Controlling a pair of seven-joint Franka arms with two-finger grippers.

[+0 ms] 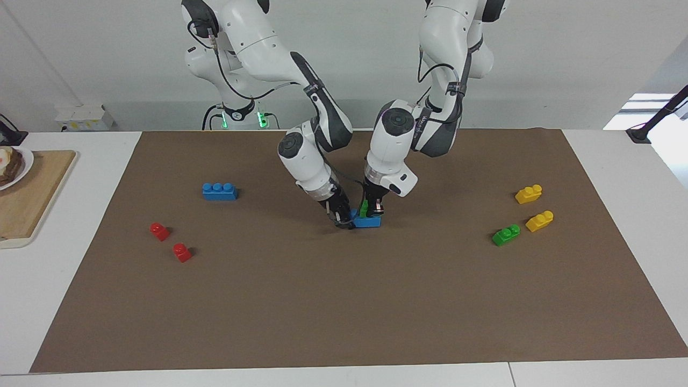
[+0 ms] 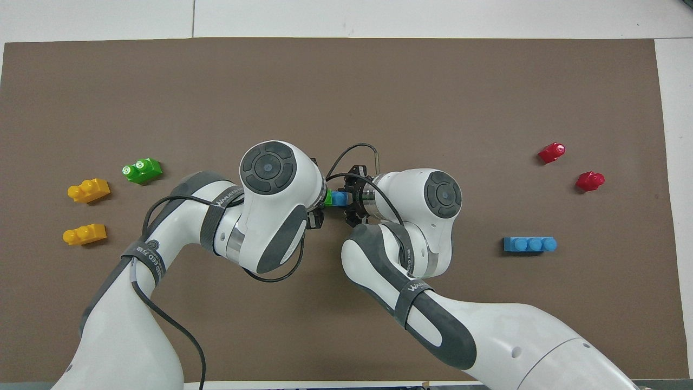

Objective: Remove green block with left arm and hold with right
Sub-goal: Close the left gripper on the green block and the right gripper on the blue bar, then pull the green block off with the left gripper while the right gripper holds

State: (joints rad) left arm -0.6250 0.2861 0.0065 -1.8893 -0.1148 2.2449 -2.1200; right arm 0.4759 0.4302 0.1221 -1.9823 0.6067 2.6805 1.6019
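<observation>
At the middle of the brown mat a small green block (image 1: 365, 208) stands on top of a blue brick (image 1: 371, 221). My left gripper (image 1: 371, 208) comes down from above and is shut on the green block. Low at the mat, my right gripper (image 1: 345, 219) is shut on the end of the blue brick toward the right arm's side. In the overhead view only a sliver of the green block (image 2: 328, 197) and part of the blue brick (image 2: 339, 199) show between the two wrists, and the left gripper's fingers are hidden under its wrist.
Toward the left arm's end lie another green block (image 1: 506, 235) and two yellow bricks (image 1: 528, 193) (image 1: 539, 220). Toward the right arm's end lie a three-stud blue brick (image 1: 219, 191) and two red blocks (image 1: 159, 230) (image 1: 181, 251). A wooden board (image 1: 27, 199) sits off the mat.
</observation>
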